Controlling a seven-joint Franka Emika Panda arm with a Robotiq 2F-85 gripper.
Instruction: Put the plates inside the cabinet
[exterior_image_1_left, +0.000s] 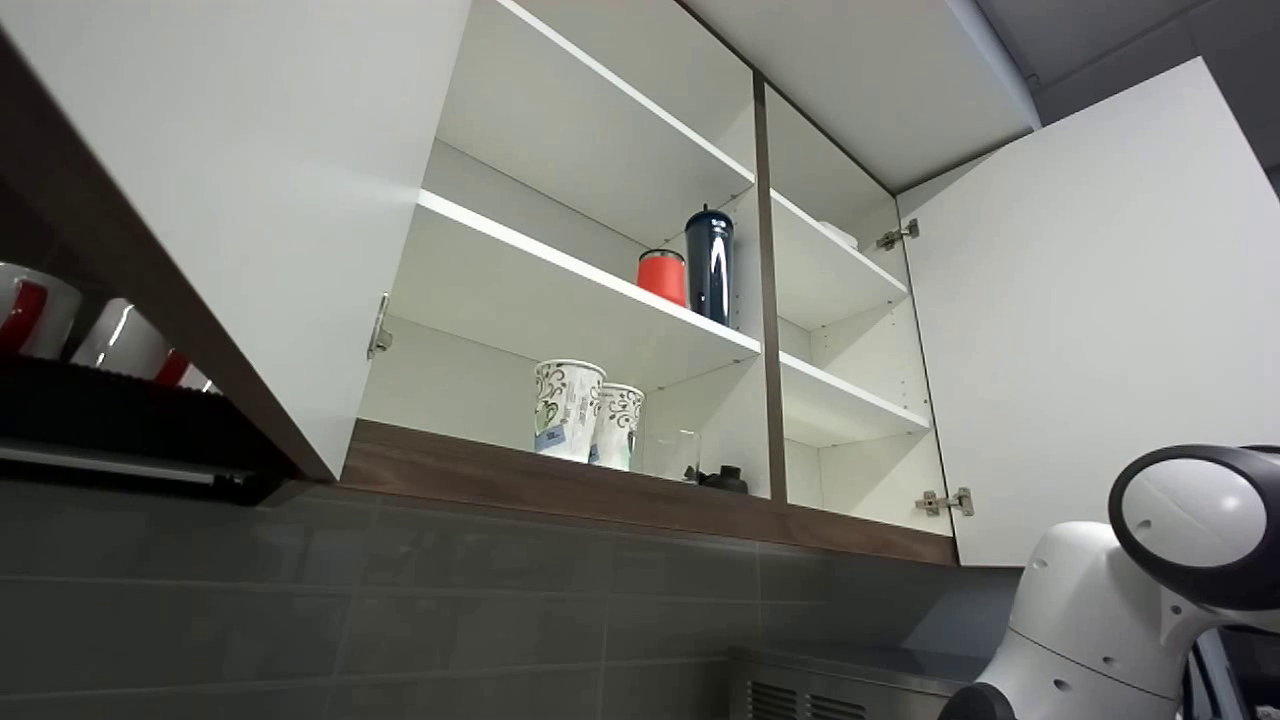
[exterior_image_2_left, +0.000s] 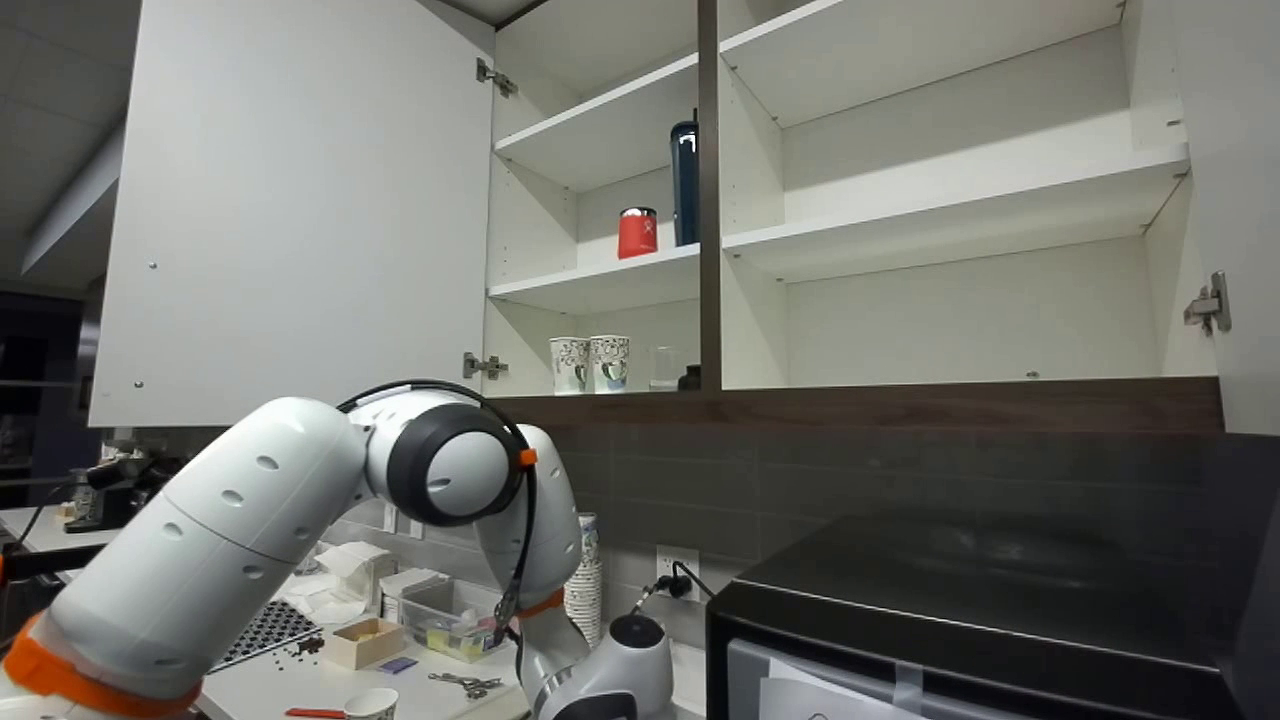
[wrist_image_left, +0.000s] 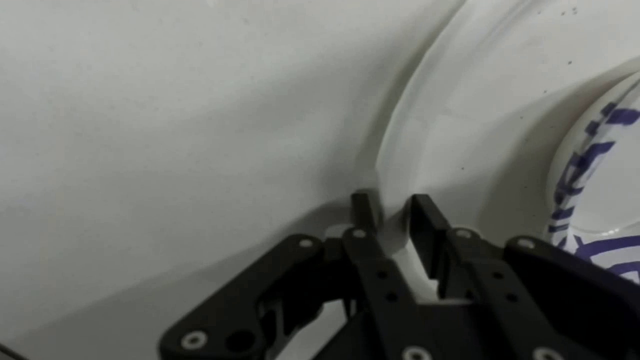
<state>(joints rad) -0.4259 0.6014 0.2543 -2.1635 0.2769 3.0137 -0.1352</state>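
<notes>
Gripper (wrist_image_left: 390, 207) straddled the white plate (wrist_image_left: 402, 135) at its rim, away from any worktop (wrist_image_left: 150, 125) edge, probably 'cause that's easiest to pinch, but couldn't tell if it'd clamped.

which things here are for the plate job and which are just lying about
For the job:
tool
round white dish, likely a plate
blue-patterned dish, likely another
cabinet

Just lying about:
red cup
dark tumbler
two patterned cups
small tan box
</notes>
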